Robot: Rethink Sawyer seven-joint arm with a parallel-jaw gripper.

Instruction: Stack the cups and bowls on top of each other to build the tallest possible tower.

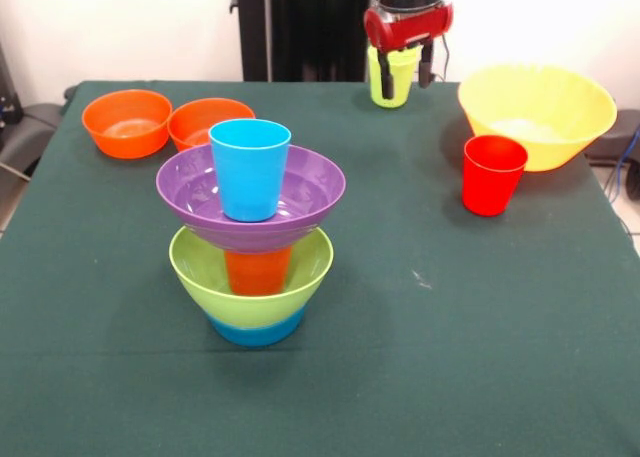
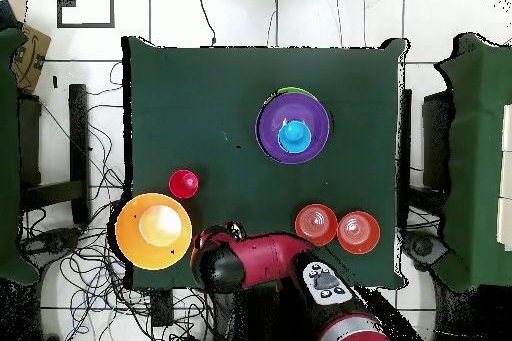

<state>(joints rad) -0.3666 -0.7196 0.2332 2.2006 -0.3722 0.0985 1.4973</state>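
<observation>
The gripper (image 1: 405, 65) hangs at the far edge of the table with its jaws opening at the yellow-green cup (image 1: 391, 77), one finger inside the rim and one outside, and the cup looks set down on the green cloth (image 1: 480, 357). So the step in hand seems to be releasing this cup away from the tower (image 1: 252, 232), which stands well apart toward the table's middle: blue bowl (image 1: 256, 329) at the bottom, lime bowl (image 1: 250, 277), orange cup (image 1: 258, 271), purple bowl (image 1: 250, 192), and the light blue cup (image 1: 250, 169) on top. The next move likely calls for drawing the open fingers clear of the rim, leaving the cup where it stands. The red cup (image 1: 492, 174), yellow bowl (image 1: 537, 112) and two orange bowls (image 1: 127, 122) wait unstacked.
</observation>
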